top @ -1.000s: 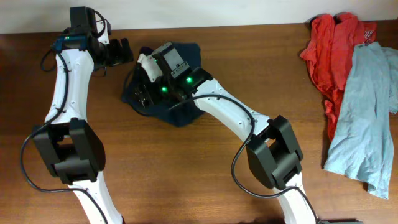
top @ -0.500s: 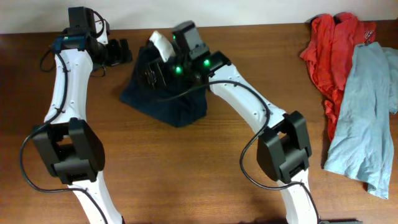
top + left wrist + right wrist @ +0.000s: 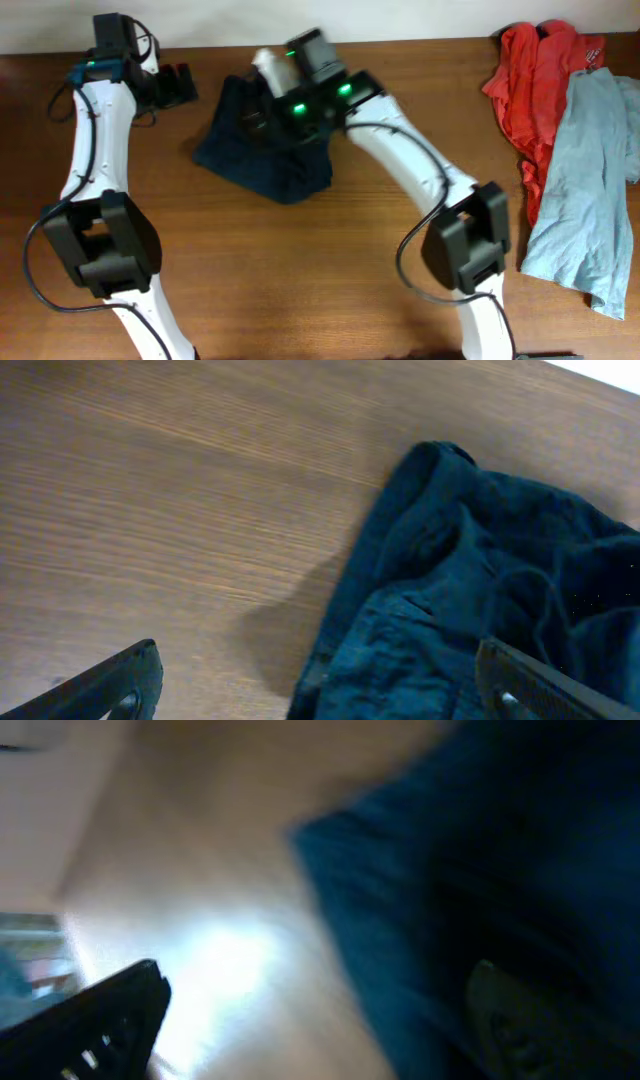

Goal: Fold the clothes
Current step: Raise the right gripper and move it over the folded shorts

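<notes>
My left gripper (image 3: 325, 688) and right gripper (image 3: 310, 1020) gape wide, empty, the shorts (image 3: 480, 590) just ahead of my fingertips; only overhead shows the red garment (image 3: 530, 80).

you're looking at a brown wood-grain surface (image 3: 300, 270) that fills nearly the whole overhead view. a plain white band (image 3: 420, 18) runs beyond its far edge. in the blurred right wrist view, a bright glare patch (image 3: 225, 960) sits on the wood.

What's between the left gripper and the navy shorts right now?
Only a short strip of bare wooden table. Nothing else lies between the open left gripper and the navy shorts. The overhead view shows this best.
</notes>
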You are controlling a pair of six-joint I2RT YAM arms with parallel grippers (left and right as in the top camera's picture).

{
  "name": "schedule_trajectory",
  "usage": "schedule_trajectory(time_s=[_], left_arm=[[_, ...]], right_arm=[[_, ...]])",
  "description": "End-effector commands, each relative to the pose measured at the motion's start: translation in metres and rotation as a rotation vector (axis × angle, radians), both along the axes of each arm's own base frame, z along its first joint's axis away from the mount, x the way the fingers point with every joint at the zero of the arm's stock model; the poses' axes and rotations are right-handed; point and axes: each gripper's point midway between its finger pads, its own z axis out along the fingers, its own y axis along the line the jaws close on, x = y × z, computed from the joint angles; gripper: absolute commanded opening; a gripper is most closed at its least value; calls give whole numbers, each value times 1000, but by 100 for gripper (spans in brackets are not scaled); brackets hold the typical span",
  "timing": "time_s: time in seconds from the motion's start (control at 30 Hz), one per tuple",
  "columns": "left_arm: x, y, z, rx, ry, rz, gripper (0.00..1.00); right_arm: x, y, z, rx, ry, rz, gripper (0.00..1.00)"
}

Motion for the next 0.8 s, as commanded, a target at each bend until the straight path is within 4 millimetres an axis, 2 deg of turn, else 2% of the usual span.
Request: schedule_trajectory(time_s=[0.0, 0.03, 0.1, 0.3, 0.37, 0.6, 0.77], left_arm=[[-1, 14, 21, 10, -42, 36, 99], [-1, 16, 21, 10, -42, 40, 99], [-2, 18, 21, 11, -42, 44, 99], [-1, 19, 22, 16, -46, 37, 99], [-1, 19, 22, 21, -47, 27, 99], [1, 19, 23, 20, -54, 27, 99], [0, 19, 23, 20, -54, 27, 99]], right_arm=[[35, -79, 16, -100, -62, -141, 100], [35, -93, 10, -133, -61, -127, 99], [34, -105, 4, -176, -79, -98, 99], [34, -125, -8, -311, -161, -22, 98], [30, -126, -11, -318, -147, -10, 99], [-3, -100, -4, -189, -141, 201, 99], [-15, -101, -8, -198, -135, 270, 99]])
